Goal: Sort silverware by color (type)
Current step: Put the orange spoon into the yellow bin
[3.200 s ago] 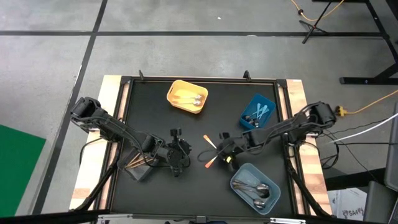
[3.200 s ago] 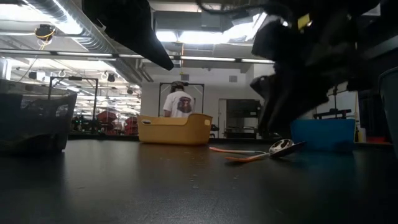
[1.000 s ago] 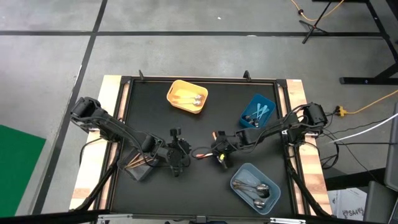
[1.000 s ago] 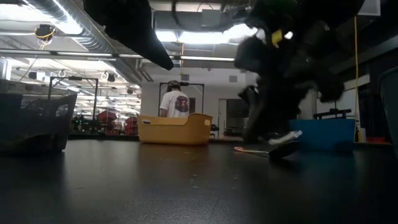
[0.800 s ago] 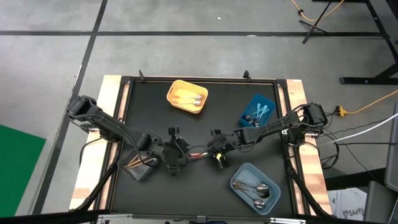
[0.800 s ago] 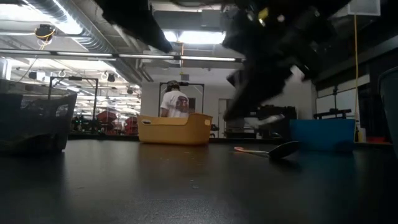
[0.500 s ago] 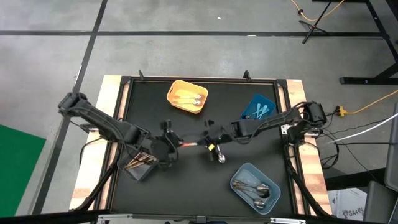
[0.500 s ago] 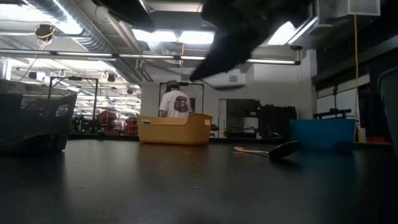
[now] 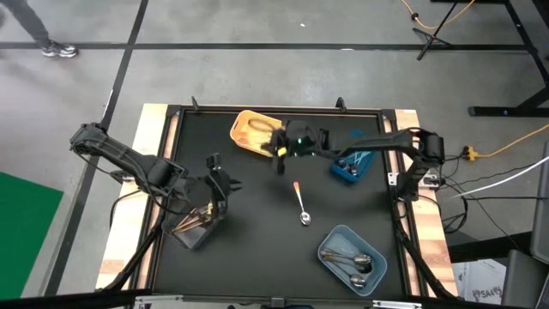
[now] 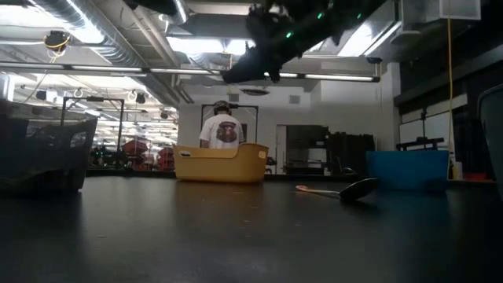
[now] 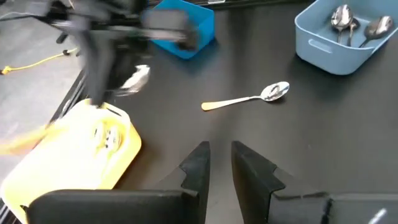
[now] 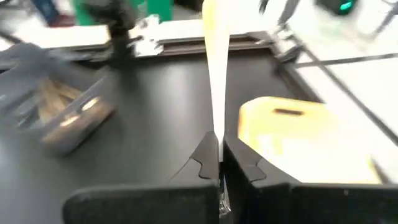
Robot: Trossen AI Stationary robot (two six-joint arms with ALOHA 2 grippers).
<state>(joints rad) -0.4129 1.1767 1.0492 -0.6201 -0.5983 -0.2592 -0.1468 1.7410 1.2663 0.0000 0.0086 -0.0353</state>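
My right gripper (image 9: 276, 159) is raised over the near right corner of the yellow bin (image 9: 251, 130) and is shut on an orange-handled spoon (image 12: 214, 68). A second orange-handled spoon (image 9: 300, 204) lies flat on the black mat at mid-table; it also shows in the left wrist view (image 11: 249, 99) and the low view (image 10: 338, 190). My left gripper (image 9: 227, 190) is slightly open and empty, beside the clear bin (image 9: 196, 227) of gold utensils. My right gripper pinches the spoon's silver neck between its two fingers. The handle sticks out forward past the fingertips, along the fingers, toward the table's left. The spoon is lifted clear of the table. Its silver bowl (image 11: 135, 78) shows blurred by the gripper in the left wrist view.
The blue bin (image 9: 352, 159) with light-blue utensils stands at the far right, partly under my right arm. The grey-blue bin (image 9: 350, 257) with silver spoons is at the near right. A person (image 10: 224, 126) stands in the room beyond the table.
My right gripper has risen from mid-table with one orange-handled spoon and carried it toward the far edge, to the yellow bin. The other orange-handled spoon has stayed on the mat. My left gripper has drawn back toward the table's left edge, next to the clear bin.
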